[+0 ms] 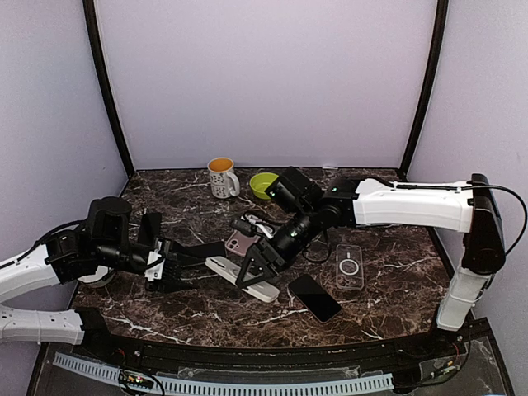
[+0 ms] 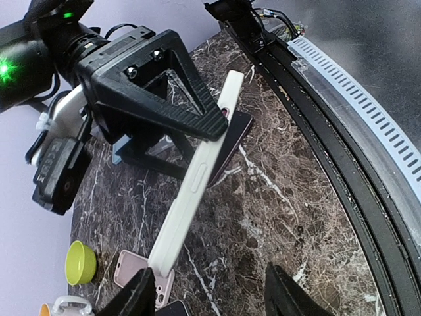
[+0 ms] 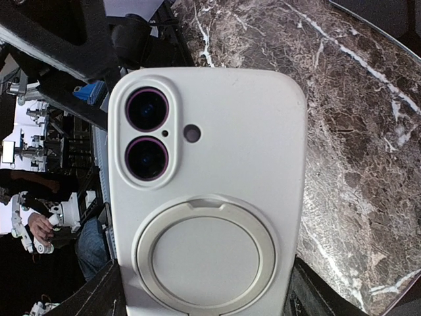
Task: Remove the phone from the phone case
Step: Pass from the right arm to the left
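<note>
The phone sits inside a white phone case [image 1: 243,278] with a round ring on its back [image 3: 210,171]. Only its two camera lenses [image 3: 146,135] show, through the cut-out. My right gripper [image 1: 260,262] is shut across the case's width, one finger [image 3: 99,299] on each long edge, holding it well above the table. In the left wrist view the case [image 2: 191,197] runs edge-on toward the camera. My left gripper [image 2: 210,296] is at the case's near end, jaws apart. The case's end lies close to the left finger [image 2: 135,296], not clamped.
A white mug [image 1: 221,177] and a green bowl [image 1: 264,184] stand at the back. A pink case [image 1: 241,242], a clear case [image 1: 349,266] and a bare black phone [image 1: 314,297] lie on the marble table [image 1: 388,309] around the grippers.
</note>
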`<state>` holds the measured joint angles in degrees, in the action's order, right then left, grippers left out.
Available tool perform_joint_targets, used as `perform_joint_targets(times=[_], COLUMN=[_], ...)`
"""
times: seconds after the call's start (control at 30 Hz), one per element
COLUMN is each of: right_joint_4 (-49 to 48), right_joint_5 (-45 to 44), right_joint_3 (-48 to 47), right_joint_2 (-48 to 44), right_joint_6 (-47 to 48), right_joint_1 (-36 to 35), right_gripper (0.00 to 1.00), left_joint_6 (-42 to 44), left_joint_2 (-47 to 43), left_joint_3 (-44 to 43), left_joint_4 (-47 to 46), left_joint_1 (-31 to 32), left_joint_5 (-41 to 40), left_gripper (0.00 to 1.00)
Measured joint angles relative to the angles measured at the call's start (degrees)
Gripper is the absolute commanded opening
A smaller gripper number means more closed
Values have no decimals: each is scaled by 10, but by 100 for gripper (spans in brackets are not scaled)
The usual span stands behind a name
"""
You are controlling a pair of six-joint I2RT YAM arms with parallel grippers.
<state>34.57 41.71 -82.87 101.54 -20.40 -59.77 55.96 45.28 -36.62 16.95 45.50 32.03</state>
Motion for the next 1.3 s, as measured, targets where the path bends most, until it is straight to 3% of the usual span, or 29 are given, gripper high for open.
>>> perform_joint_targets(times=[0.5, 0.83, 0.93, 1.03, 1.1, 1.2, 1.3], right_joint_4=[49, 64, 71, 85, 86, 89, 88], right_joint_5=[5, 4, 5, 13, 12, 7, -10], right_joint_3=[-33, -49, -55, -58, -58, -61, -64], right_joint_2=[12, 22, 22, 22, 22, 22, 19], right_joint_6=[15, 22, 24, 23, 23, 25, 28], right_joint_1=[-16, -28, -33, -32, -34, -34, -34], right_gripper=[41, 40, 41, 42, 46, 76, 96], left_joint_6=[24, 36, 40, 64, 64, 64, 63], left_joint_2=[37, 57, 57, 57, 57, 57, 54], left_joint_3=[0, 0, 0, 1, 1, 1, 1], left_joint_4=[-50, -62, -68, -62, -62, -62, -62], left_joint_1=[56, 67, 70, 77, 78, 80, 80], left_joint_5=[-52, -63, -65, -67, -67, -71, -77], left_gripper=[57, 23, 8, 0, 0, 0, 0])
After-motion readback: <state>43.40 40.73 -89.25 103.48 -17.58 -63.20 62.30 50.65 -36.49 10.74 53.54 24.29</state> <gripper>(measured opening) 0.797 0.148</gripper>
